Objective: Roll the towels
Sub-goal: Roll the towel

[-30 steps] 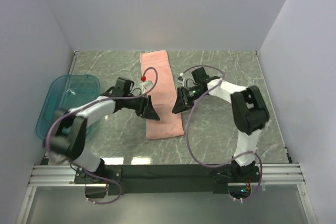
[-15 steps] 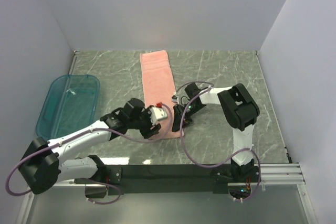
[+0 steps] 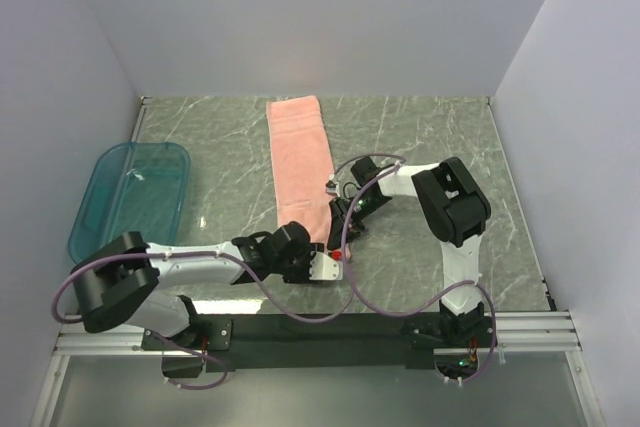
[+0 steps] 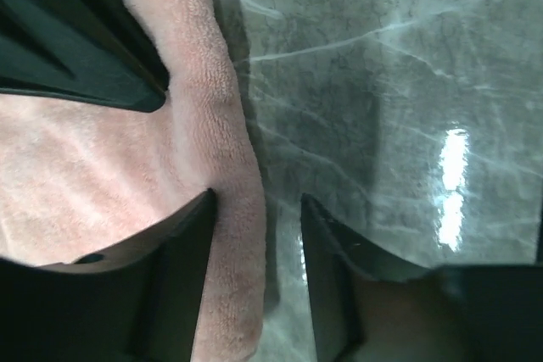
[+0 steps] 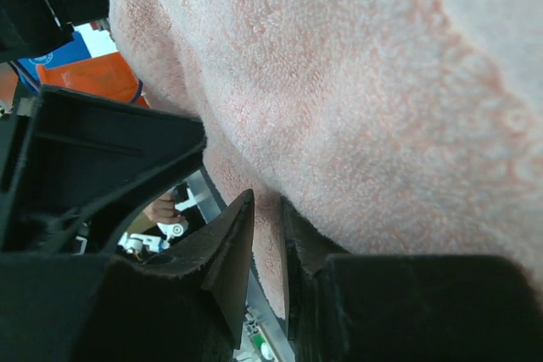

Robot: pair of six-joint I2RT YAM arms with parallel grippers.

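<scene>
The salmon-pink towel point(image 3: 300, 152) lies flat as a long strip from the back of the table toward the front. My left gripper point(image 3: 318, 250) is low at its near end. In the left wrist view the left gripper point(image 4: 259, 209) is open, and the towel's thick edge point(image 4: 229, 209) lies between the jaws beside bare table. My right gripper point(image 3: 339, 232) is at the towel's near right corner. In the right wrist view the right gripper point(image 5: 265, 209) is slightly open around a fold of the towel point(image 5: 356, 82). The white label is not visible.
A teal translucent tray point(image 3: 130, 197) stands at the left of the grey marble table point(image 3: 430, 137). White walls enclose the back and sides. The two grippers are close together at the towel's near end, and cables loop around both arms.
My left arm has swung from the towel's left side down to its near end. My right gripper has moved nearer along the towel's right edge to the near corner.
</scene>
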